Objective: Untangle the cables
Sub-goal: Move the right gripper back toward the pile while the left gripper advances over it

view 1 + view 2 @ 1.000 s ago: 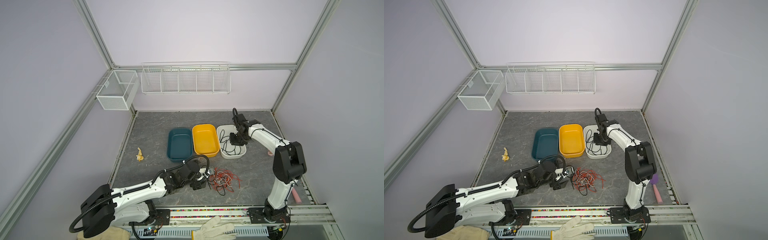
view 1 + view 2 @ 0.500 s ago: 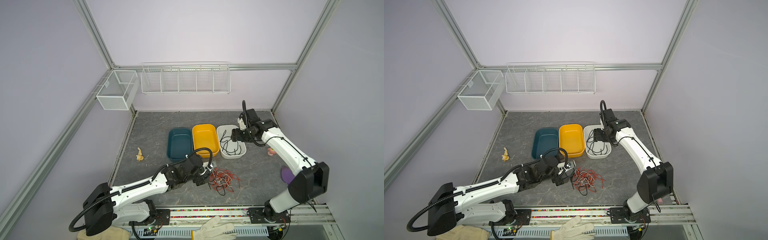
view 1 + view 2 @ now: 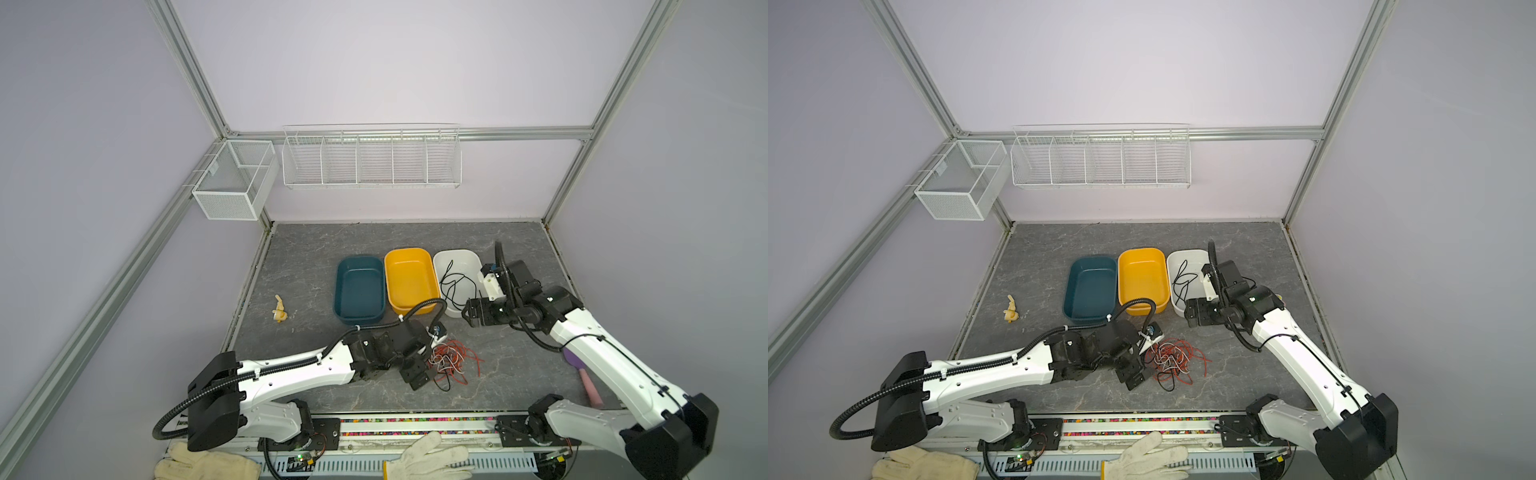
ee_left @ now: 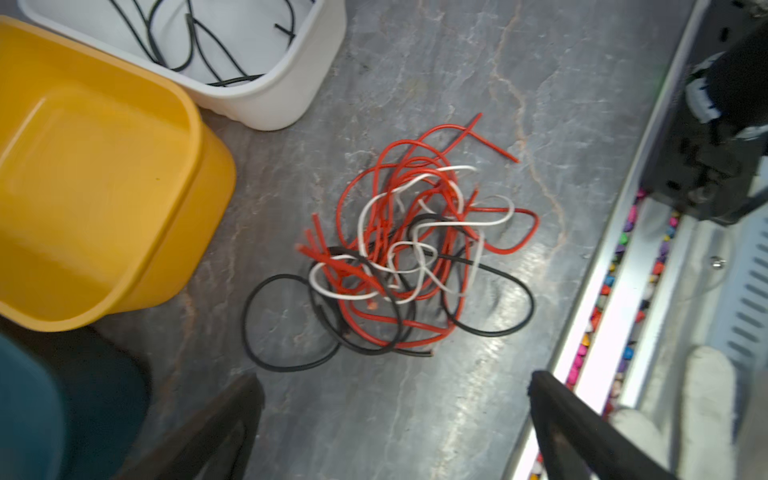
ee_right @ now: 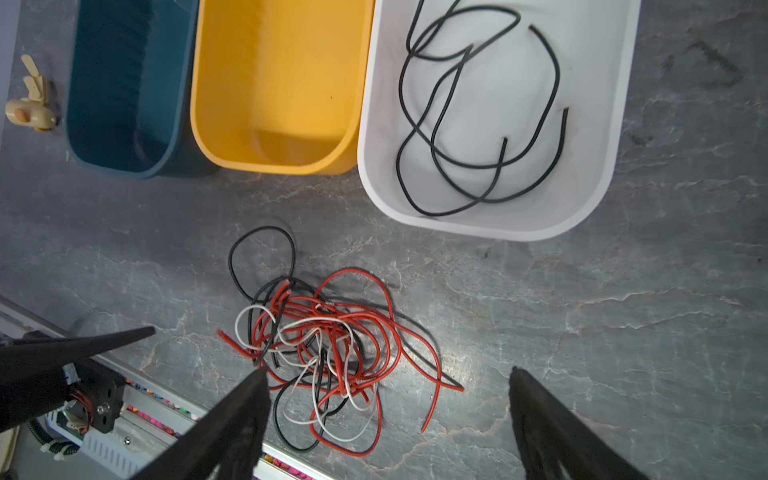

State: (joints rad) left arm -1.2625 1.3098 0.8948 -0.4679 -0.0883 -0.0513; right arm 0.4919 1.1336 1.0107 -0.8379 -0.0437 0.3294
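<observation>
A tangle of red, white and black cables (image 3: 451,363) (image 3: 1173,359) lies on the grey table in front of the bins, and shows close up in both wrist views (image 4: 415,257) (image 5: 328,349). Separate black cables (image 3: 455,286) (image 5: 478,120) lie loose in the white bin (image 3: 457,252). My left gripper (image 3: 428,361) (image 4: 395,380) is open and empty at the tangle's left edge, low over the table. Above the white bin's front edge hangs my right gripper (image 3: 471,313) (image 5: 388,374), open and empty, well above the tangle.
An empty teal bin (image 3: 359,291) and an empty yellow bin (image 3: 409,278) stand left of the white one. A small yellowish figure (image 3: 279,309) lies at the left. A purple-and-pink spatula (image 3: 582,374) lies under the right arm. Gloves (image 3: 424,457) rest on the front rail.
My right gripper has opened wide and drawn back from over the white bin to its front edge. My left gripper has moved right, up to the tangle.
</observation>
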